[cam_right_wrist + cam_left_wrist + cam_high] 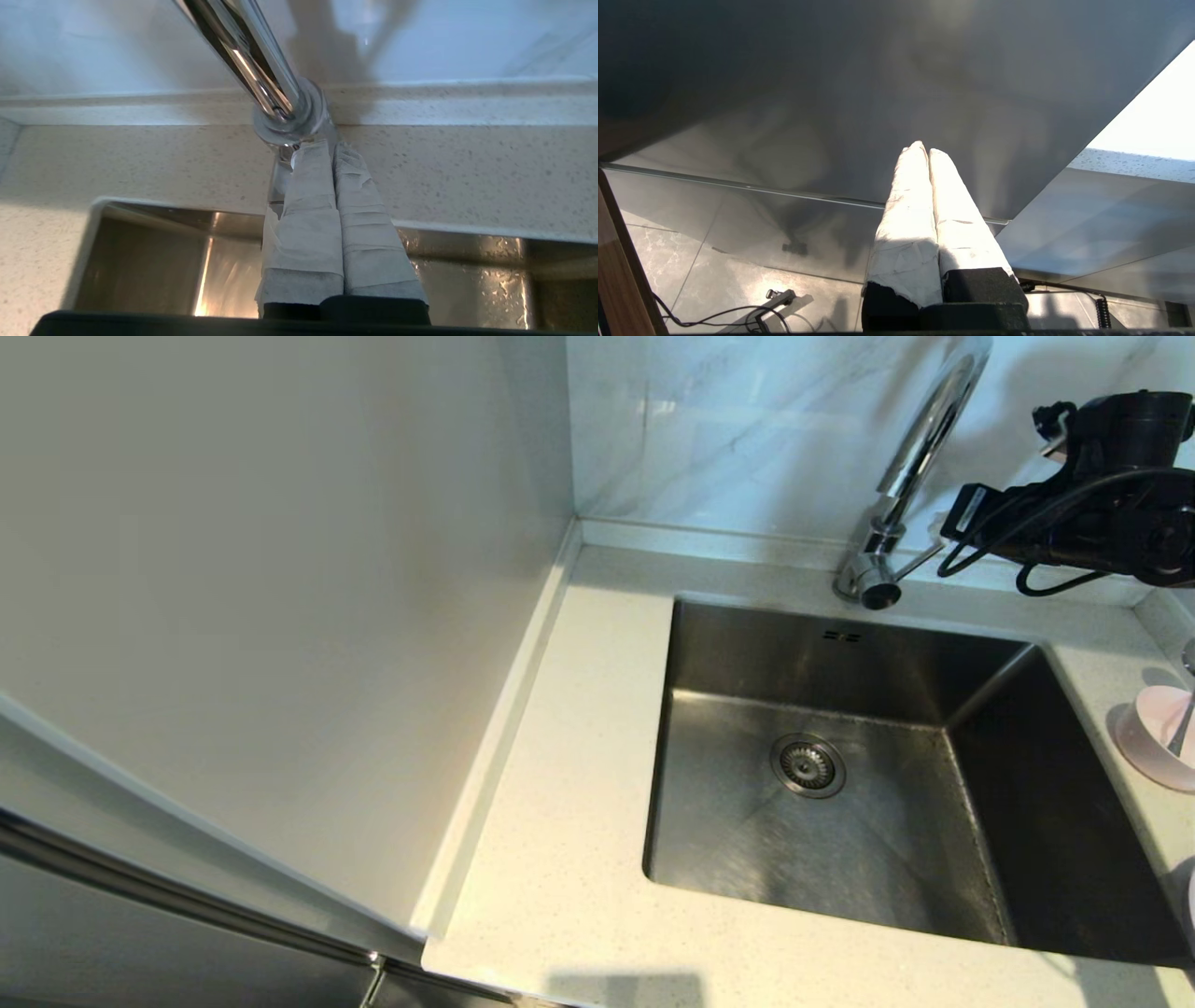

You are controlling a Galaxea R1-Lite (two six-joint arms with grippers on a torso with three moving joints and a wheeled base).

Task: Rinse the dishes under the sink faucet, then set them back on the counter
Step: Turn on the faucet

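Currently, right gripper (332, 151): fingers pressed together with nothing between them; tips at the base of the sink faucet (920, 457), seemingly against its thin side lever (920, 563). Whether they actually touch the lever cannot be told.
Left gripper (923, 151): fingers clenched, empty; parked low beside a grey cabinet panel, away from the work.
Sink (896, 887): steel basin, nothing in it; drain strainer (808, 765) near the middle; droplets on the inner wall in the right wrist view. No water stream visible.
Pink bowl (1153, 737): on the counter (569, 821) to the right of the basin, cut off by the edge of the head view; a thin metal spoon (1184, 719) stands in it, leaning.
Plate: only a pale sliver at the lower right edge of the head view; cannot confirm it.
Step, judged: working the lever to start the water; no dish rinsed yet.
Handling, lever: stiff, smooth chrome, likely slippery; push with closed fingertips near its free end for leverage.
Handling, bowl: probably light and rigid, smooth, slippery when wet; pinch the rim wall on the side clear of the spoon.
Handling, spoon: thin, light, loose in the bowl; may tip out if the bowl tilts. Take it by the handle, separately.
Risk: closed tips sliding off the lever.
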